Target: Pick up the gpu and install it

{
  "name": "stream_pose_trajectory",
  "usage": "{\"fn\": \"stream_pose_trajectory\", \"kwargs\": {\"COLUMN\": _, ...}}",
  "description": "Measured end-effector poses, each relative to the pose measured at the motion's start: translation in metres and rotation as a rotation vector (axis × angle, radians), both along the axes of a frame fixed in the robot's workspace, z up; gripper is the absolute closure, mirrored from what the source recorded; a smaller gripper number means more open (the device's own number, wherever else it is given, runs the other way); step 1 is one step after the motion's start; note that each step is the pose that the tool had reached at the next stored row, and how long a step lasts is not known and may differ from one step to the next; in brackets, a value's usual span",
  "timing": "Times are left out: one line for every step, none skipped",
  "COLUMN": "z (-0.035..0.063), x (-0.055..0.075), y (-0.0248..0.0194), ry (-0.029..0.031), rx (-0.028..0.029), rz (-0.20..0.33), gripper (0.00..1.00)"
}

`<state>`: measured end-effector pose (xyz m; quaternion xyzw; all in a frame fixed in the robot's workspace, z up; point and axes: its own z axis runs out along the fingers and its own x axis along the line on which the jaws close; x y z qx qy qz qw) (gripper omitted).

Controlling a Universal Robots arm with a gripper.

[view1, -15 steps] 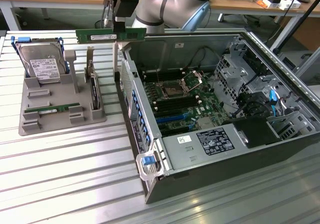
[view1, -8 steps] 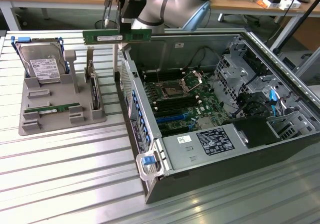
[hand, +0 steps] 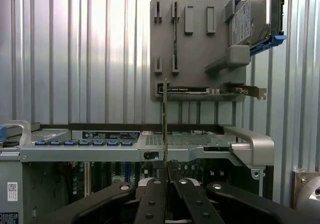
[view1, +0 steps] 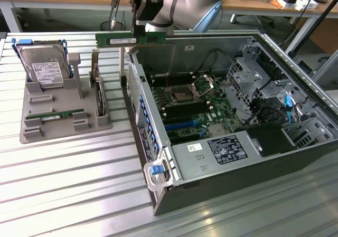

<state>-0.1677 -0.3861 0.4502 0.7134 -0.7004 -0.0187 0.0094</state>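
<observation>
The gpu (view1: 113, 38) is a long thin green board stick, held level in the air over the upper left wall of the open computer case (view1: 211, 163). My gripper (view1: 141, 32) is shut on its top edge near the middle. In the wrist view the gpu (hand: 165, 119) shows edge-on as a thin line rising from between my fingers (hand: 155, 194), with the case's rim and the grey holder beyond it. The motherboard (view1: 185, 107) with its slots lies inside the case, lower down and towards the exterior view's right.
A grey holder (view1: 63, 126) stands at the exterior view's left of the case. It carries a silver hard drive (view1: 46, 70) in blue rails, an upright dark card (view1: 99, 98) and another green stick (view1: 55, 115). The ribbed metal table (view1: 68, 189) surrounds them.
</observation>
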Motion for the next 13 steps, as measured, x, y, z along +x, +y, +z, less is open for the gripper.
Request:
{"fn": "stream_pose_trajectory", "kwargs": {"z": -0.0001, "x": 0.0004, "y": 0.0000, "ry": 0.0000, "rx": 0.0000, "rz": 0.000, "gripper": 0.88}}
{"fn": "stream_pose_trajectory", "kwargs": {"z": -0.0003, "x": 0.0012, "y": 0.0000, "ry": 0.0000, "rx": 0.0000, "rz": 0.000, "gripper": 0.88}}
{"fn": "stream_pose_trajectory", "kwargs": {"z": -0.0005, "x": 0.0019, "y": 0.0000, "ry": 0.0000, "rx": 0.0000, "rz": 0.000, "gripper": 0.88}}
{"fn": "stream_pose_trajectory", "kwargs": {"z": -0.0006, "x": 0.0024, "y": 0.0000, "ry": 0.0000, "rx": -0.0001, "rz": 0.000, "gripper": 0.88}}
{"fn": "stream_pose_trajectory", "kwargs": {"z": -0.0008, "x": 0.0027, "y": 0.0000, "ry": 0.0000, "rx": 0.0000, "rz": 0.000, "gripper": 0.88}}
{"fn": "stream_pose_trajectory", "kwargs": {"z": -0.0010, "x": 0.0035, "y": 0.0000, "ry": -0.0001, "rx": 0.0000, "rz": 0.000, "gripper": 0.88}}
{"fn": "stream_pose_trajectory", "kwargs": {"z": -0.0012, "x": 0.0040, "y": 0.0000, "ry": 0.0000, "rx": 0.0000, "rz": 0.000, "gripper": 0.88}}
{"fn": "stream_pose_trajectory", "kwargs": {"z": -0.0014, "x": 0.0046, "y": 0.0000, "ry": 0.0000, "rx": -0.0001, "rz": 0.000, "gripper": 0.88}}
{"fn": "stream_pose_trajectory", "kwargs": {"z": -0.0016, "x": 0.0053, "y": 0.0000, "ry": 0.0000, "rx": -0.0001, "rz": 0.000, "gripper": 0.88}}
{"fn": "stream_pose_trajectory", "kwargs": {"z": -0.0018, "x": 0.0061, "y": 0.0000, "ry": -0.0001, "rx": -0.0001, "rz": 0.000, "gripper": 0.88}}
{"fn": "stream_pose_trajectory", "kwargs": {"z": -0.0020, "x": 0.0067, "y": 0.0000, "ry": 0.0000, "rx": -0.0001, "rz": 0.000, "gripper": 0.88}}
{"fn": "stream_pose_trajectory", "kwargs": {"z": -0.0022, "x": 0.0074, "y": 0.0000, "ry": 0.0000, "rx": -0.0002, "rz": 0.000, "gripper": 0.88}}
{"fn": "stream_pose_trajectory", "kwargs": {"z": -0.0024, "x": 0.0079, "y": 0.0000, "ry": -0.0001, "rx": -0.0001, "rz": 0.000, "gripper": 0.88}}
